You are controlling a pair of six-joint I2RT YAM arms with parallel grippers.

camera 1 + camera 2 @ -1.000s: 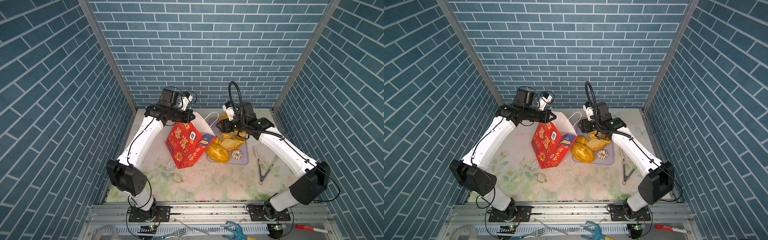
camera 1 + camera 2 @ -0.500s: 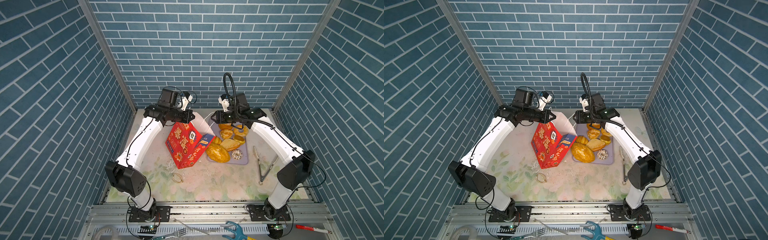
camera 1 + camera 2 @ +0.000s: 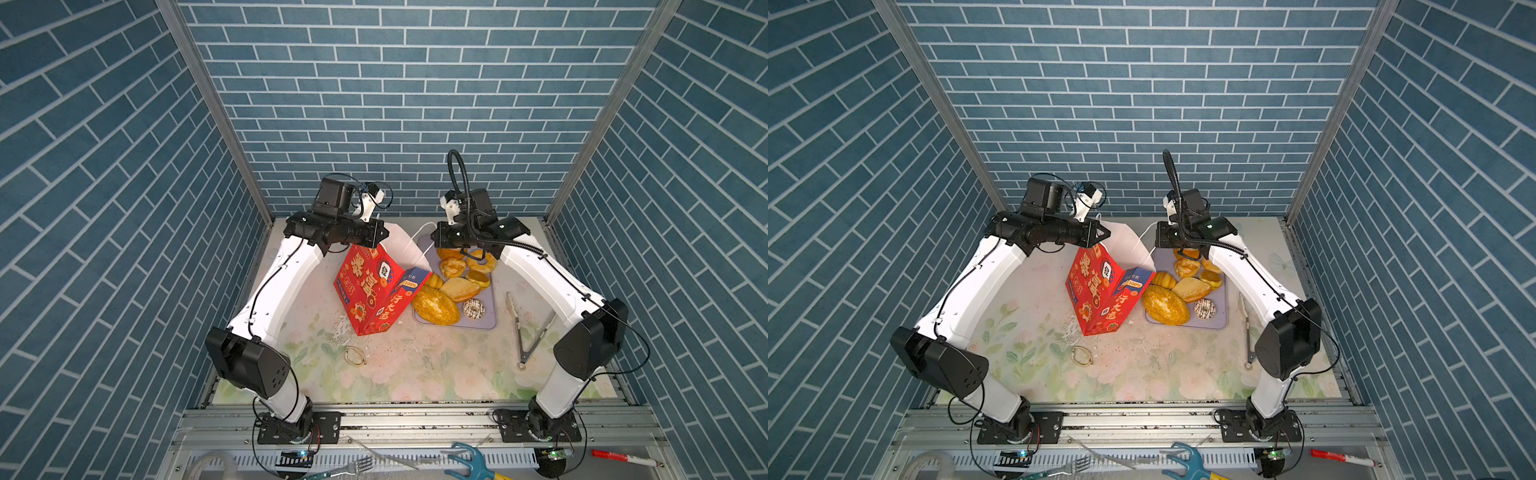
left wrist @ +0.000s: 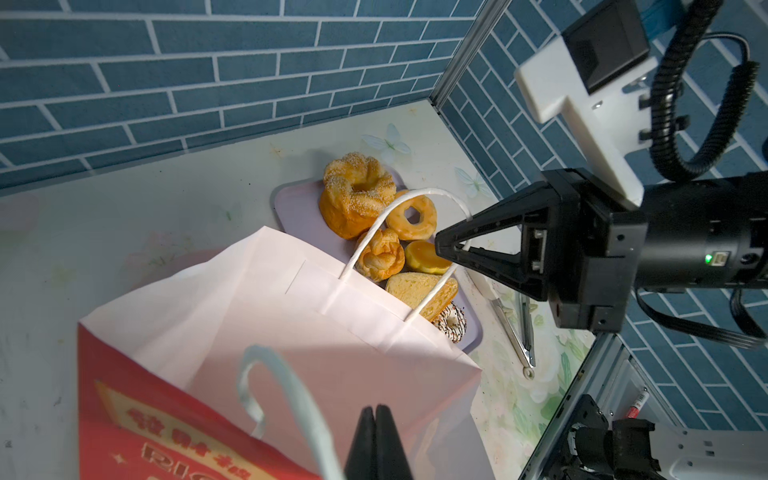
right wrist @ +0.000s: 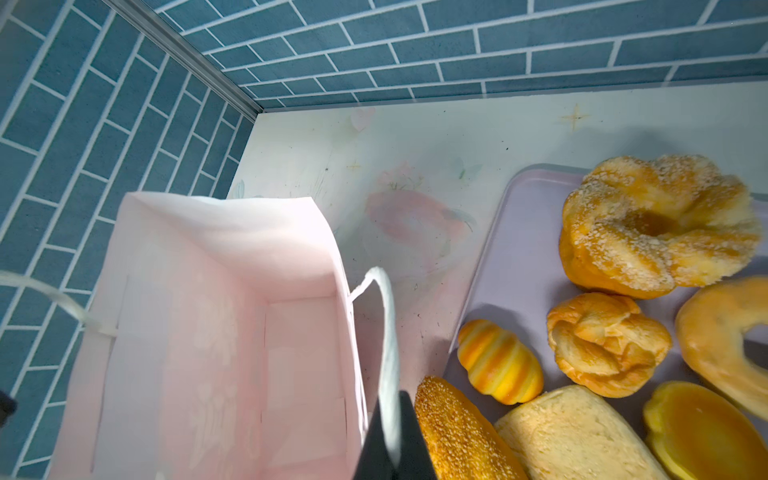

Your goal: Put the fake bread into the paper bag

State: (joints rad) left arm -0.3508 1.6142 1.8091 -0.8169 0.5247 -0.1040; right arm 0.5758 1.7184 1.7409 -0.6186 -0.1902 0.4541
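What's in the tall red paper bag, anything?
Empty: the right wrist view shows bare white floor inside the red paper bag; golden toy breads sit on the lilac tray.

The left claw [image 4: 375, 419], tips pressed together, hangs over the open paper bag [image 4: 291, 316], which is white inside and red outside. The blurred near cord handle [image 4: 297, 390] loops just beside it at 11 o'clock; whether the claw holds it cannot be told. Ahead at 1 o'clock the right claw [image 4: 442, 249] has its tips closed on the far cord handle [image 4: 430, 191]. Past the bag's rim at 12 o'clock, the fake bread [image 4: 357, 195] lies on a lilac tray [image 4: 297, 203] on the surface [image 4: 166, 187]. Metal tongs [image 4: 525, 349] lie at 2 o'clock.
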